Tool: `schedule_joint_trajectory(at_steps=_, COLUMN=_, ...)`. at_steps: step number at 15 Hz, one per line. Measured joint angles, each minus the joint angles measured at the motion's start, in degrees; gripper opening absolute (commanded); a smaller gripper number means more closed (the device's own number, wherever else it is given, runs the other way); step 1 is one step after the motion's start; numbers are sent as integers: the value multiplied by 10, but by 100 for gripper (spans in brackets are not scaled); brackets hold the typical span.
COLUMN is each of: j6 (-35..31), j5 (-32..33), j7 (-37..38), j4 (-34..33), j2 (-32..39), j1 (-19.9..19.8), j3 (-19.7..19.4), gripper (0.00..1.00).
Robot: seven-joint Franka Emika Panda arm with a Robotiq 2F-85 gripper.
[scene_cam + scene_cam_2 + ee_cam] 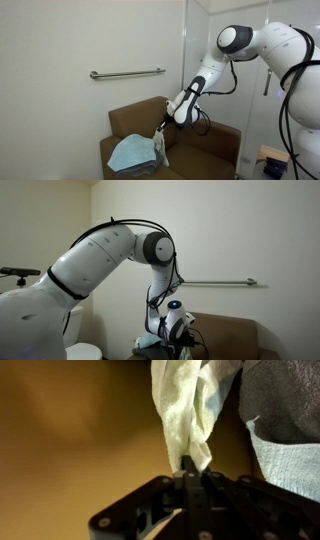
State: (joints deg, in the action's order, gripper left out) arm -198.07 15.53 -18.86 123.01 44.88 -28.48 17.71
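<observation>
Clearly, the end effector [188,468] is pinched fully together on the top of a cream cloth [190,410], which hangs down from it over the seat of the brown armchair [135,119]. A light blue cloth [130,153] lies toward the seat's front edge, just beside the hanging cloth. A grab rail [127,73] runs along the wall above.

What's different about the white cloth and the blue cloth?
The white cloth hangs bunched, pinched in the gripper; the blue cloth lies spread on the brown chair. The white cloth looks narrower, the blue cloth wider. Both are soft, crumpled fabric.
</observation>
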Motion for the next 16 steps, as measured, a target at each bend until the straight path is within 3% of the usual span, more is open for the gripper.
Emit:
schedule_joint_trajectory(at_steps=3, j6=-2, j5=20, j7=5, j4=-6, j2=-20, j1=30, j3=-15, gripper=4)
schedule_joint_trajectory(at_steps=6, j6=-2, j5=-1, j7=14, j4=-10, j2=-104, j1=136, j3=-97, gripper=4)
schedule_joint_trajectory(at_steps=11, j6=7, j5=-181, j7=-46, j4=4, j2=-238, j1=374, j3=-271, gripper=4)
schedule_joint_trajectory(at_steps=16, j6=1, j5=-435, j7=-196, j4=27, j2=-250, j1=617, j3=-495, gripper=4)
